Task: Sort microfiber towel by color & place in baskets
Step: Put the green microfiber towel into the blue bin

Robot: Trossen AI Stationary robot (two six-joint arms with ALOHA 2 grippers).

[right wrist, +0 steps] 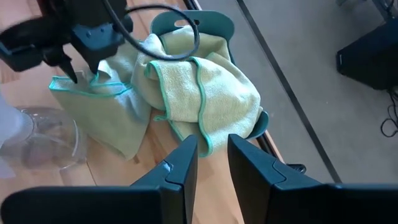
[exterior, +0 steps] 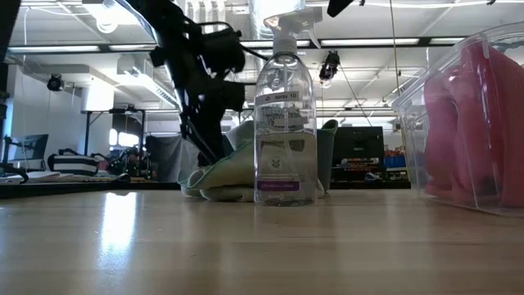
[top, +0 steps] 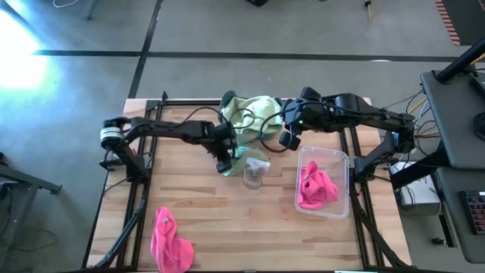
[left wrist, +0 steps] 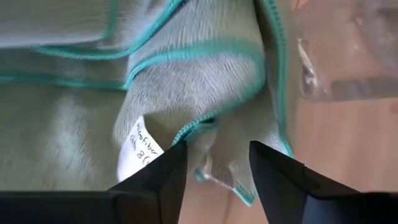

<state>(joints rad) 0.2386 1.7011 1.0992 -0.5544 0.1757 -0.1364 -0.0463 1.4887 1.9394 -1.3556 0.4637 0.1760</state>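
table (top: 212,220): pale wood planks, smooth satin | green towels (right wrist: 211,93): soft napped cloth, teal stitched edging, white paper-like tag | pink towels (top: 170,241): fuzzy matt cloth | clear basket (top: 342,163): glossy see-through plastic | spray bottle (exterior: 285,123): glossy clear plastic | teal basket (right wrist: 214,23): opaque smooth plastic

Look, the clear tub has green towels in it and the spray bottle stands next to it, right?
Not quite. The clear tub holds pink towels, as the high view shows; the green towels lie farther back. The spray bottle does stand beside it.
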